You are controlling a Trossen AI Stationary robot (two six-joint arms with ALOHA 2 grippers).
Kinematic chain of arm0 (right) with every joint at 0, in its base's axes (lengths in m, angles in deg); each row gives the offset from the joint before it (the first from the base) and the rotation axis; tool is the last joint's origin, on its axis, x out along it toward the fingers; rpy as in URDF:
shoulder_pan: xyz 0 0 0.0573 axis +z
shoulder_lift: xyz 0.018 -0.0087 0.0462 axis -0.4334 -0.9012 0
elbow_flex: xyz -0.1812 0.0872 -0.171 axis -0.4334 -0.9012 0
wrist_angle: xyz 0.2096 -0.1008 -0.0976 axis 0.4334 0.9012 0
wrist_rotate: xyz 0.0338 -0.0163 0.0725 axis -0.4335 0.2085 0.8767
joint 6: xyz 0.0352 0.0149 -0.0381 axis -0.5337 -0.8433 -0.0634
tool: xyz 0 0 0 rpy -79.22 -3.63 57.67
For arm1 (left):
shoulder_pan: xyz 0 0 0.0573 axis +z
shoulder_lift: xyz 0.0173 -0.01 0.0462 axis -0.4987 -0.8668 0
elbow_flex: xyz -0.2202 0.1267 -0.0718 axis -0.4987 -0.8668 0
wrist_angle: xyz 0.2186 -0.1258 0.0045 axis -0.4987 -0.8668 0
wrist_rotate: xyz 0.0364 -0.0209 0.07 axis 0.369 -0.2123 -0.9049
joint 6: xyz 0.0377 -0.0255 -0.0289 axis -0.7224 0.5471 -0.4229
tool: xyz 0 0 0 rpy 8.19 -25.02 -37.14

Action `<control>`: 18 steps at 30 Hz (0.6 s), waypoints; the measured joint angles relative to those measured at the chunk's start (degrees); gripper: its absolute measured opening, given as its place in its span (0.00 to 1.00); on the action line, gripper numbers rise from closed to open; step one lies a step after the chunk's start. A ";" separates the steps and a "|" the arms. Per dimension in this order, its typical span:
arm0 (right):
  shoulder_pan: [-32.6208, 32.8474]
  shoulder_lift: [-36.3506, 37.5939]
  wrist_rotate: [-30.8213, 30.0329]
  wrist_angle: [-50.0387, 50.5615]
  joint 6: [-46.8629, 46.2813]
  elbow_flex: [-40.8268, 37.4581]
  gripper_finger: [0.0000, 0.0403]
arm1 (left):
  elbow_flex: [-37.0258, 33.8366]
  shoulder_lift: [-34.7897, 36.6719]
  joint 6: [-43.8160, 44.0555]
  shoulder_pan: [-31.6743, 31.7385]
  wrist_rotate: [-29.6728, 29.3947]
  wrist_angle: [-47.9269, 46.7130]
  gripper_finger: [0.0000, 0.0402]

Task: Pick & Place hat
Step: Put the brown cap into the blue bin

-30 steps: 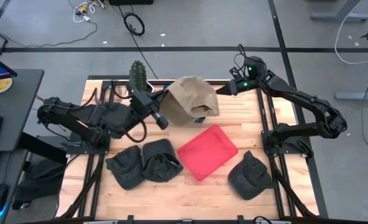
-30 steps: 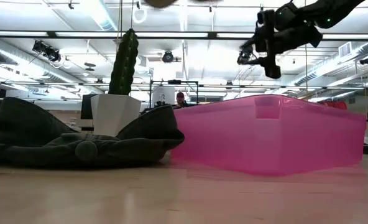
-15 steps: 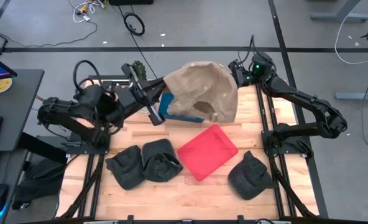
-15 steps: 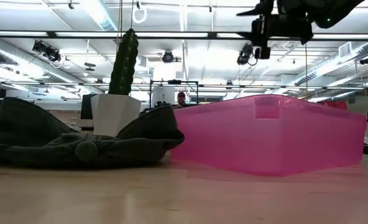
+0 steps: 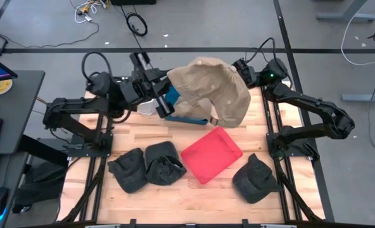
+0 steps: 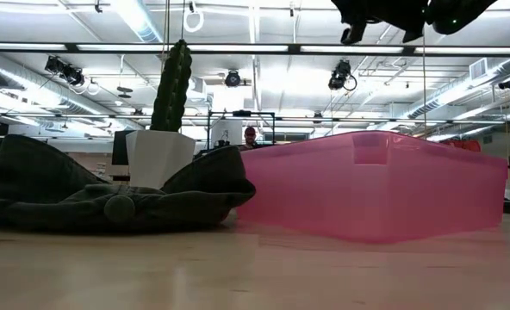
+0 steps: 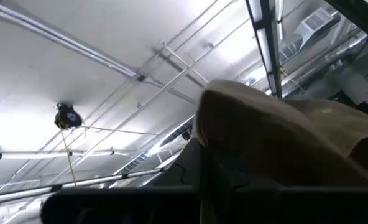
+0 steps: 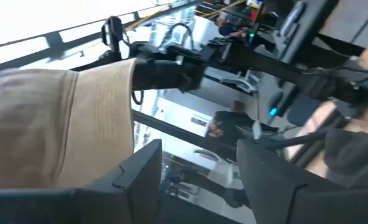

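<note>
A tan hat point(image 5: 211, 92) hangs stretched in the air between two dark robot arms at the upper middle of the overhead frame, above the far edge of a wooden table point(image 5: 194, 193). The left gripper point(image 5: 166, 85) pinches the hat's left edge, and the right gripper point(image 5: 241, 73) meets its upper right edge; whether those fingers are clamped on the cloth cannot be told from any view.

No brand, label or readable writing shows on the hat or anything else.

A shallow pink tray point(image 5: 211, 154) sits near the centre of the table, tilted diamond-wise, with nothing in it. In the low view it fills the right half of the frame as a translucent pink wall point(image 6: 376, 185).

Three dark hats lie on the table: two point(image 5: 146, 166) touching each other at lower left of the tray, one point(image 5: 255, 178) at lower right. A cactus in a white pot point(image 6: 164, 129) stands at the table's far side, behind the dark hats at the left of the low view.
</note>
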 joint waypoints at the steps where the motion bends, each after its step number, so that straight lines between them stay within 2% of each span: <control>1: 0.36 0.00 -0.37 -0.85 -1.02 0.00 0.52 | 0.00 -0.56 0.03 0.62 1.04 0.59 0.02; 7: 2.82 0.00 -4.51 -6.78 -7.53 0.00 0.52 | 0.00 -3.95 2.61 3.72 7.12 5.61 0.02; 18: 7.34 0.00 -7.87 -15.58 -15.05 0.00 0.52 | -0.02 -8.74 9.11 6.58 9.49 14.95 0.02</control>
